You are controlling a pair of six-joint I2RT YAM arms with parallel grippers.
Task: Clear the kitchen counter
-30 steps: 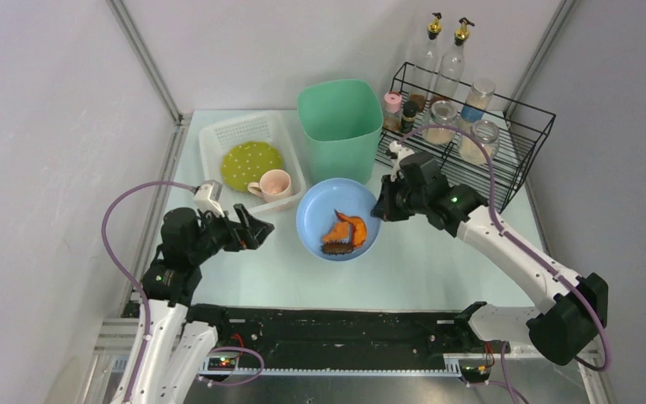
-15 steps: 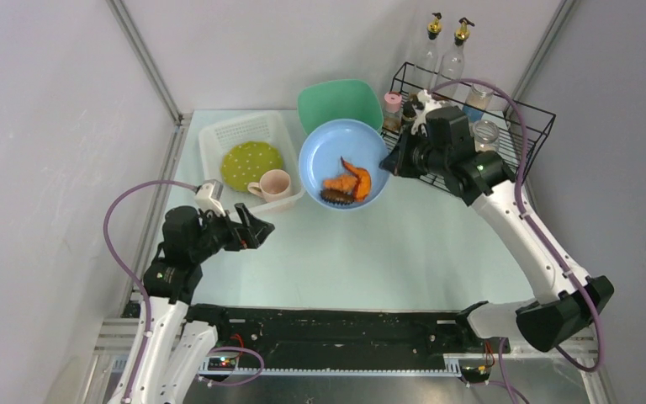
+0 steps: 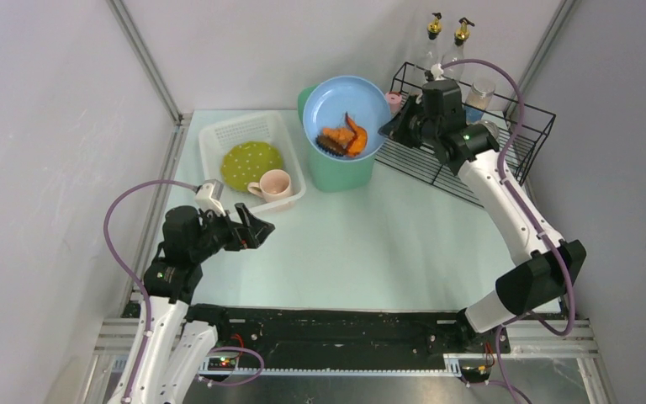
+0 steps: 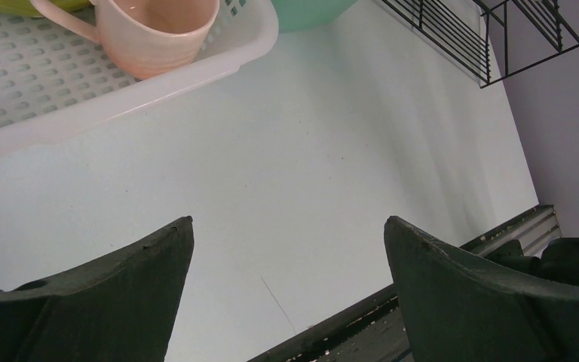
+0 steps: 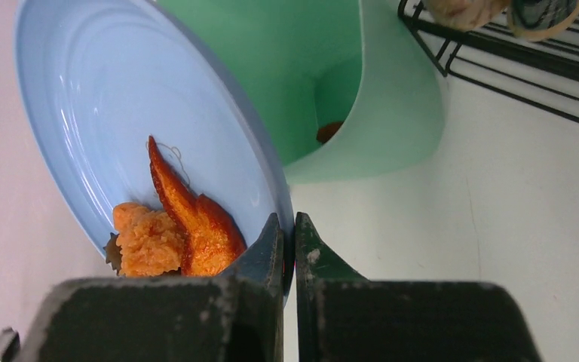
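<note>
The pale mint kitchen counter (image 3: 404, 244) sits between grey walls. My right gripper (image 5: 287, 230) is clamped on the rim of a blue plate (image 3: 336, 101), which I have tilted above the green bin (image 3: 341, 172) with orange food scraps (image 3: 343, 139) on it. My left gripper (image 3: 256, 227) hovers beside the white basket (image 3: 219, 139), jaws wide apart.

Blue plate (image 3: 328, 99) covers most of green bin (image 3: 341, 173) mouth; rack jars (image 3: 480, 89) partly behind right arm (image 3: 505, 199), labels unreadable.

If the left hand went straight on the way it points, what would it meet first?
Likely bare kitchen counter just ahead of the left hand; its downward tilt is hard to judge.
</note>
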